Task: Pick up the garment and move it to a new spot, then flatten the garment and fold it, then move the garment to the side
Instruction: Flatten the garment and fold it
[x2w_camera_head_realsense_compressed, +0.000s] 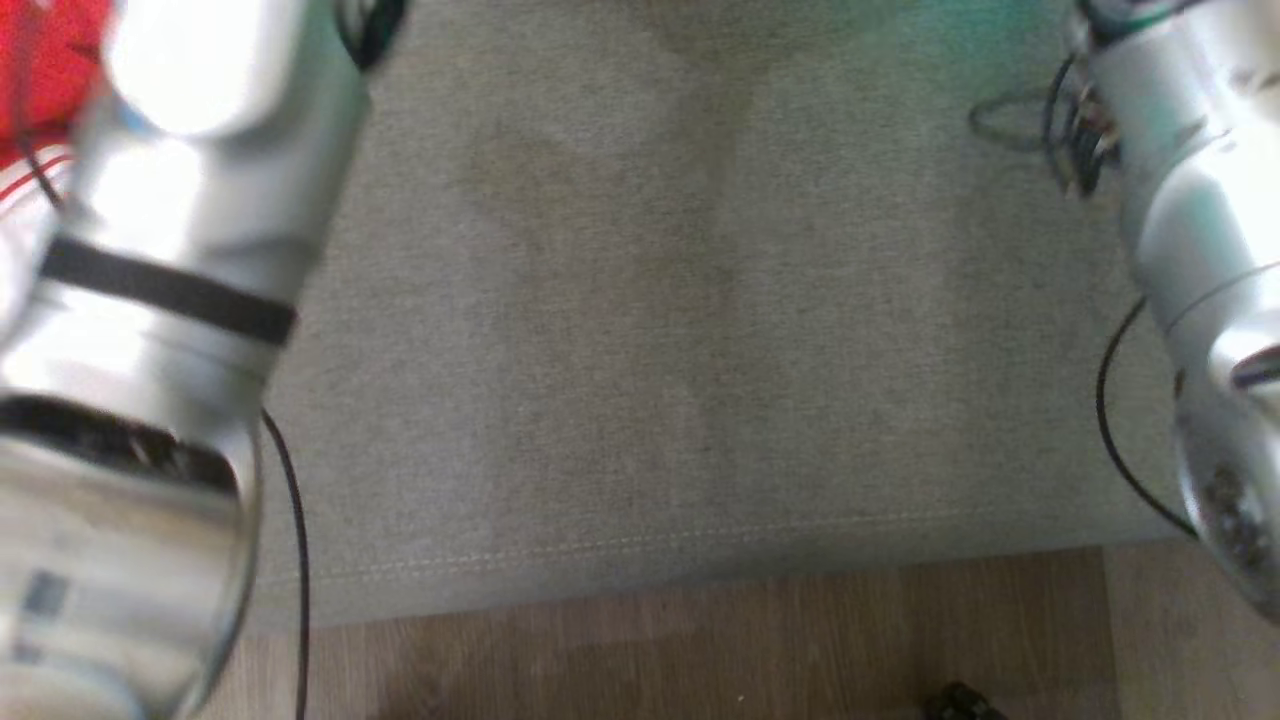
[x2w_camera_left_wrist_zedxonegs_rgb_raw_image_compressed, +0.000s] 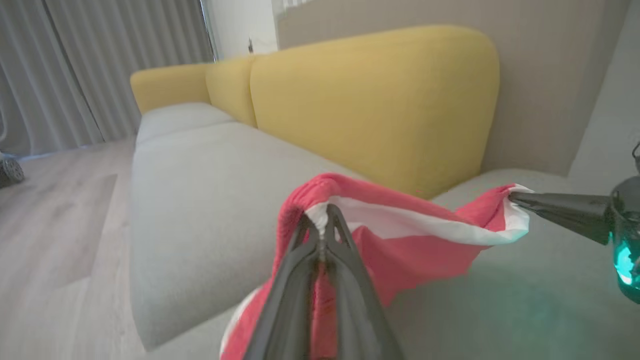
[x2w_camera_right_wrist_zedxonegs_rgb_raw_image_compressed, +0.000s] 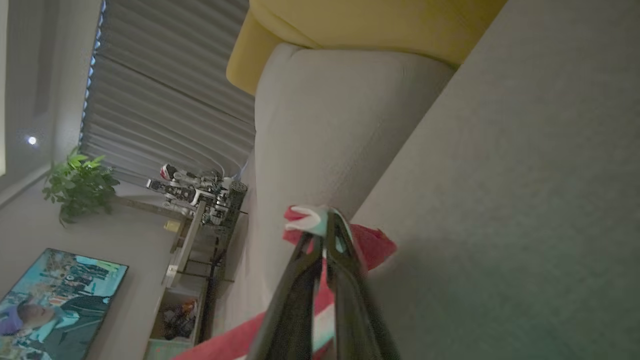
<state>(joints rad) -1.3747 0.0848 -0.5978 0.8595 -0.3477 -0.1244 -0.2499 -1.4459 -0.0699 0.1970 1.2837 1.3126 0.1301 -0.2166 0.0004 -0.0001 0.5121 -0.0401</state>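
Note:
The garment (x2w_camera_left_wrist_zedxonegs_rgb_raw_image_compressed: 405, 250) is red with a white band and hangs stretched between my two grippers above the grey sofa seat (x2w_camera_left_wrist_zedxonegs_rgb_raw_image_compressed: 200, 200). In the left wrist view my left gripper (x2w_camera_left_wrist_zedxonegs_rgb_raw_image_compressed: 323, 216) is shut on one bunched corner of it. My right gripper (x2w_camera_left_wrist_zedxonegs_rgb_raw_image_compressed: 515, 198) comes in from the right and pinches the other corner. In the right wrist view the right gripper (x2w_camera_right_wrist_zedxonegs_rgb_raw_image_compressed: 327, 221) is shut on the white edge of the garment (x2w_camera_right_wrist_zedxonegs_rgb_raw_image_compressed: 372, 245). In the head view a bit of the garment (x2w_camera_head_realsense_compressed: 40, 70) shows at the top left, behind my left forearm (x2w_camera_head_realsense_compressed: 170, 250).
The grey seat (x2w_camera_head_realsense_compressed: 680, 330) spreads between my forearms, with its front edge and wooden floor (x2w_camera_head_realsense_compressed: 700, 650) below. A yellow backrest (x2w_camera_left_wrist_zedxonegs_rgb_raw_image_compressed: 375, 100) rises behind the seat. Curtains (x2w_camera_left_wrist_zedxonegs_rgb_raw_image_compressed: 75, 65), a plant (x2w_camera_right_wrist_zedxonegs_rgb_raw_image_compressed: 77, 182), a shelf (x2w_camera_right_wrist_zedxonegs_rgb_raw_image_compressed: 200, 200) and a screen (x2w_camera_right_wrist_zedxonegs_rgb_raw_image_compressed: 55, 300) stand farther off.

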